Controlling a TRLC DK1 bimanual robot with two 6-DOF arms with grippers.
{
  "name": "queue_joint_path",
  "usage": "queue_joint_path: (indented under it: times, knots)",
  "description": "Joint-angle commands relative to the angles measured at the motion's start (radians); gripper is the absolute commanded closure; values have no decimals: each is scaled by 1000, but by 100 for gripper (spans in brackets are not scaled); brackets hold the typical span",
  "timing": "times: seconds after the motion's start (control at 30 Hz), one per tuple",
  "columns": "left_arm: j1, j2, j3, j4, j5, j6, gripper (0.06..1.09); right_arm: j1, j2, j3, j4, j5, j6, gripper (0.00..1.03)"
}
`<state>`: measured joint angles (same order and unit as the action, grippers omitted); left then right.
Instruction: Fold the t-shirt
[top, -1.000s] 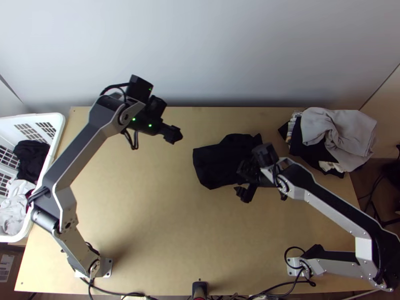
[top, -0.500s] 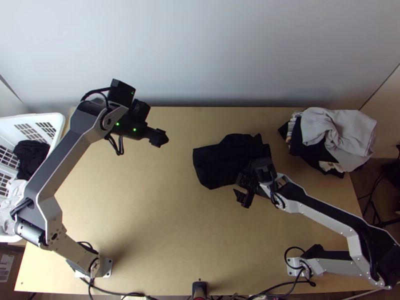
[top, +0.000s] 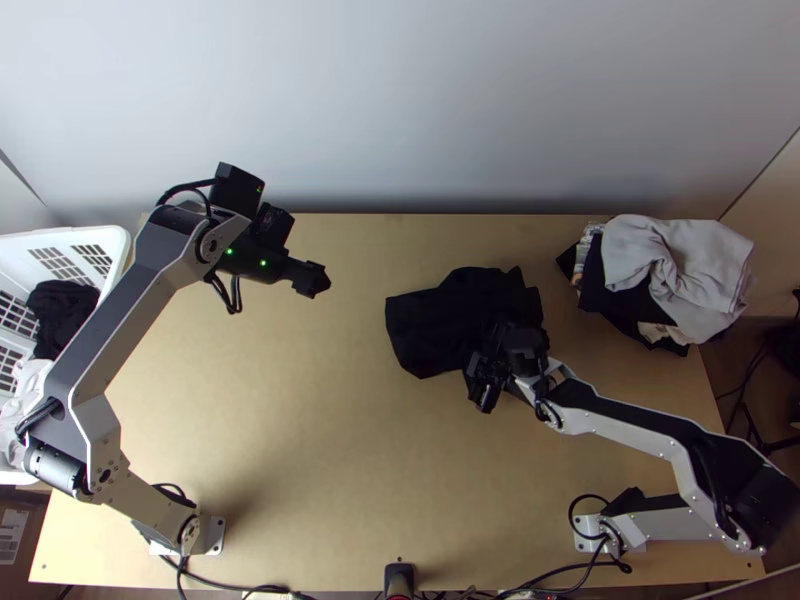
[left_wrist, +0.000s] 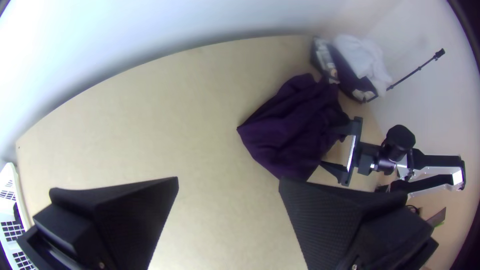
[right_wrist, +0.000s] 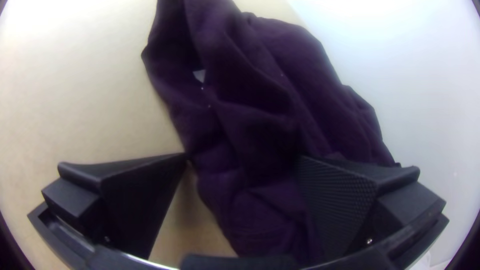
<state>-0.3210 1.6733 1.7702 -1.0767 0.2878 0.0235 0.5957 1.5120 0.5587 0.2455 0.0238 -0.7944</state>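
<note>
The dark t-shirt (top: 440, 320) lies bunched on the table, right of the middle in the top view. My left gripper (top: 318, 281) is held over the table's far left part, well away from the cloth; in its own wrist view the left gripper (left_wrist: 228, 182) stands open, the shirt (left_wrist: 295, 130) beyond it. At the shirt's near right edge is my right gripper (top: 482, 378). In the right wrist view the right gripper (right_wrist: 242, 155) stands open, the purple-black cloth (right_wrist: 250, 115) lying between its fingers and under one of them.
A pile of clothes (top: 680, 270), grey on top, lies at the table's far right corner. A white basket (top: 118, 250) with dark and light clothes stands at the left edge. The wall runs along the table's far side.
My left gripper has moved left in the top view, farther from the shirt. The right gripper has shifted slightly toward the near side and turned a little. The shirt lies much as before.
</note>
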Motion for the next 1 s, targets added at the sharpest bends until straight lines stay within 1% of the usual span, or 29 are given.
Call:
queue_joint_path:
  times: [0.0,0.03,0.07,0.13,0.17,0.2,0.27,0.3,0.4,0.5,0.57,0.73,0.97]
  knots:
    - [10,-9,-12,-2,2,1,11,12,77,-8,109,47,11,15]
    - [11,-9,-15,-2,2,3,11,12,86,-3,115,50,20,17]
    - [11,-11,-18,-2,2,3,11,13,100,6,115,54,35,22]
    - [11,-12,-20,-2,2,3,11,12,119,23,117,57,58,41]
    - [11,-12,-20,-2,2,3,11,13,125,30,121,57,66,54]
    - [11,-12,-20,-2,2,3,11,16,132,38,123,57,77,70]
    - [11,-14,-20,-2,2,3,11,23,140,50,124,59,89,97]
    - [11,-14,-21,-2,2,3,11,26,140,55,126,71,104,100]
    - [13,-17,-23,-2,2,1,11,27,109,60,124,97,141,100]
    - [16,-23,-23,-2,2,0,11,26,11,63,124,105,175,100]
    - [20,-26,-23,0,2,-4,11,21,-67,73,112,130,201,100]
    - [22,-29,-21,0,2,-11,11,-2,-211,119,35,156,227,100]
    - [20,-40,-12,1,2,-20,11,-76,-317,196,-58,159,267,100]
